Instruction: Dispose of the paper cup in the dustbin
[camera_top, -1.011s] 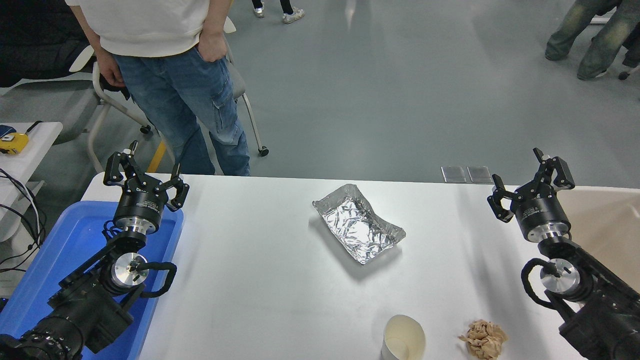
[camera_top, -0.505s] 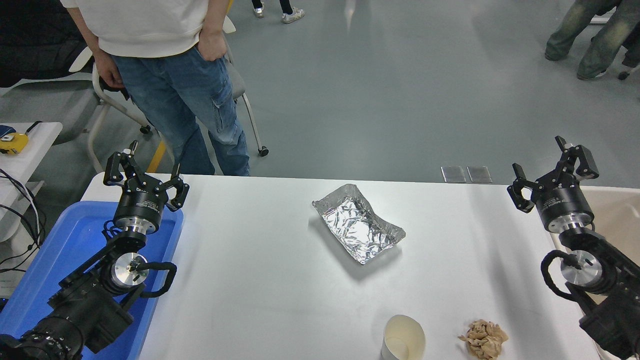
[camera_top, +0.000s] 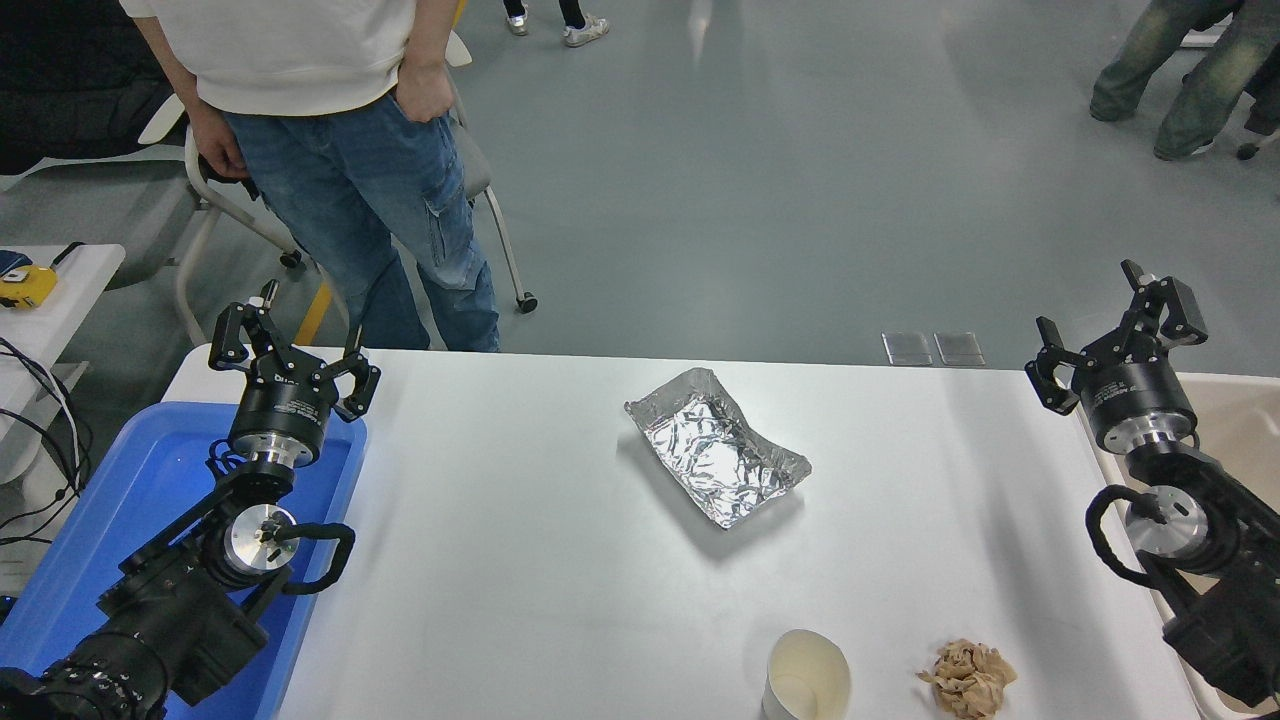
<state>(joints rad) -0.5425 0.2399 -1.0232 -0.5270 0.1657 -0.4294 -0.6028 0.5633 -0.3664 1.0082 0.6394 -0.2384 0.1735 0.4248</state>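
Observation:
The paper cup (camera_top: 808, 676) stands upright at the table's near edge, right of centre, its cream inside showing; its base is cut off by the picture's bottom. The beige dustbin (camera_top: 1240, 420) stands at the table's right end, mostly behind my right arm. My right gripper (camera_top: 1117, 323) is open and empty, raised over the table's far right corner by the bin's rim, far from the cup. My left gripper (camera_top: 292, 342) is open and empty, parked at the left over the blue tub.
A crumpled foil tray (camera_top: 716, 446) lies mid-table. A brown paper wad (camera_top: 968, 678) lies right of the cup. A blue tub (camera_top: 120, 520) sits at the table's left. A person in jeans (camera_top: 370, 200) stands at the far left side.
My right arm has shifted slightly right and up, still near the far right corner by the dustbin. The gripper stayed open. Nothing else moved.

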